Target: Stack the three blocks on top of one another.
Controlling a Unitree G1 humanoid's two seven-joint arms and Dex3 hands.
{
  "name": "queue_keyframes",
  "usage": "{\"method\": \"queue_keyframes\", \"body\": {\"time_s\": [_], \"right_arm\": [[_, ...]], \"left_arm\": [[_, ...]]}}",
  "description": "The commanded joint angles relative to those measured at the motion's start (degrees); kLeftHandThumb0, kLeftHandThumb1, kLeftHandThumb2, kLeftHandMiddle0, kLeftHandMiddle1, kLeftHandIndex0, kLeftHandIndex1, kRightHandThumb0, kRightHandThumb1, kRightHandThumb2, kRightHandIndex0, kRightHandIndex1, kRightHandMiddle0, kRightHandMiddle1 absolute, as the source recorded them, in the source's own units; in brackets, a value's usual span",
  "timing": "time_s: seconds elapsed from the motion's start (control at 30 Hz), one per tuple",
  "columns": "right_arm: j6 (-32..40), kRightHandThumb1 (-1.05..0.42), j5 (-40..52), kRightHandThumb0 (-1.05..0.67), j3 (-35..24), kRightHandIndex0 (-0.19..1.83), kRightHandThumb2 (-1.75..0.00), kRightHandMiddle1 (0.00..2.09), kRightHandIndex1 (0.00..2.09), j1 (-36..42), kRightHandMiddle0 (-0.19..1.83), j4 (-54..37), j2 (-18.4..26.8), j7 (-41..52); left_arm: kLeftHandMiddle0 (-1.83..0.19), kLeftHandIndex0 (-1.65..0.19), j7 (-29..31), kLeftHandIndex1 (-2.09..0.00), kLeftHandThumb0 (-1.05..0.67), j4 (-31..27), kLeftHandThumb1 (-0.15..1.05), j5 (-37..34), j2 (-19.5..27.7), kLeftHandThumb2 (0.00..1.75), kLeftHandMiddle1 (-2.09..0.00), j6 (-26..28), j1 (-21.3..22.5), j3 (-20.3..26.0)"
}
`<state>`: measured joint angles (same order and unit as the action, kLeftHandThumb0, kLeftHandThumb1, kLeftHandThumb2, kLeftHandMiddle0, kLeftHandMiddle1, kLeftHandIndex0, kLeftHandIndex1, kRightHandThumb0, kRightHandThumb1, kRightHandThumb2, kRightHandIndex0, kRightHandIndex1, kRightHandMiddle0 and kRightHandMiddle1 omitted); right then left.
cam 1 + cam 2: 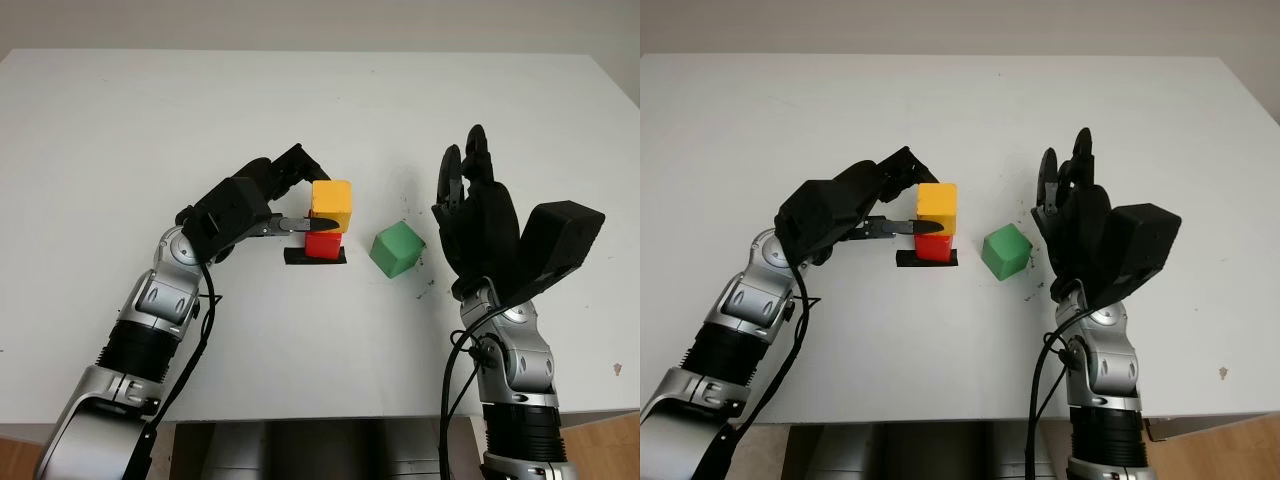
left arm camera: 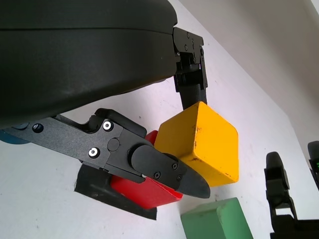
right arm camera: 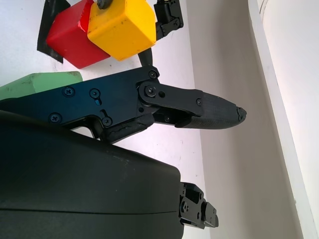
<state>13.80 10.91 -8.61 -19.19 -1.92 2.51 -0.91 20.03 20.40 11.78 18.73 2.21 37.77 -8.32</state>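
Gripping yellow block (image 1: pixel 331 204) above white table (image 1: pixel 150 130), left robot hand (image 1: pixel 296 205).

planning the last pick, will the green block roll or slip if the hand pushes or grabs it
The green block is a flat-faced cube sitting on the table, so it would probably slide, not roll. It looks rigid, so the fingers should not deform it. Its smooth faces might slip in a light grip. The open right hand is beside it.

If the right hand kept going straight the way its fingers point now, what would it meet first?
Probably nothing: the open right hand points away toward the bare far table. The green block sits beside it, off that line, though depth is unclear.
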Motion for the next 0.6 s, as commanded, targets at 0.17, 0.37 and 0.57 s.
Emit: {"method": "queue_keyframes", "body": {"time_s": [0.17,0.37,0.57], "right_arm": [[-0.3,-1.05,0.5,-0.65,-0.5,-0.19,-0.54,0.01,0.0,0.4,-0.19,-0.7,0.2,0.4],[-0.9,-1.05,1.0,-0.65,-0.7,-0.19,-0.54,0.0,0.0,0.1,-0.19,0.0,0.1,0.8],[-0.6,-1.05,0.8,-0.66,-0.6,-0.19,-0.54,0.01,0.0,-0.1,-0.19,0.0,0.4,0.7]], "left_arm": [[-0.13,-0.21,-0.9,-1.85,-0.46,0.6,1.02,2.0,0.5,0.06,-0.05,-0.4,0.5,-0.6],[-0.1,-0.16,0.1,-1.88,-0.42,-0.5,1.02,1.3,0.2,0.06,-0.04,0.8,0.2,-0.2],[-0.1,-0.14,1.0,-1.91,-0.41,-0.7,1.03,0.5,0.3,0.06,-0.05,0.6,0.2,-0.1]]}}
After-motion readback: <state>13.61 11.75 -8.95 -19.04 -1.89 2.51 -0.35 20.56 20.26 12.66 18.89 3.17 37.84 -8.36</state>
